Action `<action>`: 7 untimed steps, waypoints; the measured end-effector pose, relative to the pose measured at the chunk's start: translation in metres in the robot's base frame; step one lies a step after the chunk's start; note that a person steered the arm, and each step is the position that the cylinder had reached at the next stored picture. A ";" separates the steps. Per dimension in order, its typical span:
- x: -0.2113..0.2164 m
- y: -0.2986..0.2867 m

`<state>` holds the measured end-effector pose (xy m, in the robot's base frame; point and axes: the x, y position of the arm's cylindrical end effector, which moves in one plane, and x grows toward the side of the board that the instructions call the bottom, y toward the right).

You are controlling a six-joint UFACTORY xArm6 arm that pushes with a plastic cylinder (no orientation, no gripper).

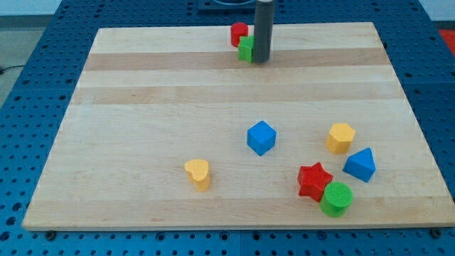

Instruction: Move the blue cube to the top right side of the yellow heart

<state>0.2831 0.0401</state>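
Observation:
The blue cube (261, 137) sits a little right of the board's middle. The yellow heart (198, 173) lies below and to the left of it, toward the view's bottom, with a clear gap between them. My rod comes down at the view's top, and my tip (261, 60) rests on the board near the top edge, right beside a green block (246, 50) and a red block (239, 33). The tip is far above the blue cube and touches neither it nor the heart.
The wooden board (142, 92) lies on a blue perforated table. At the lower right are a yellow hexagon (340, 137), a blue triangular block (360, 164), a red star (314, 180) and a green cylinder (336, 198) touching the star.

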 end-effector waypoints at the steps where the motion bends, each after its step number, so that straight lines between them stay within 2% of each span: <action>1: -0.015 -0.012; 2: 0.017 0.009; 3: 0.081 0.002; 5: 0.132 -0.010; 6: 0.159 0.013; 7: 0.213 0.009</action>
<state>0.4960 0.0489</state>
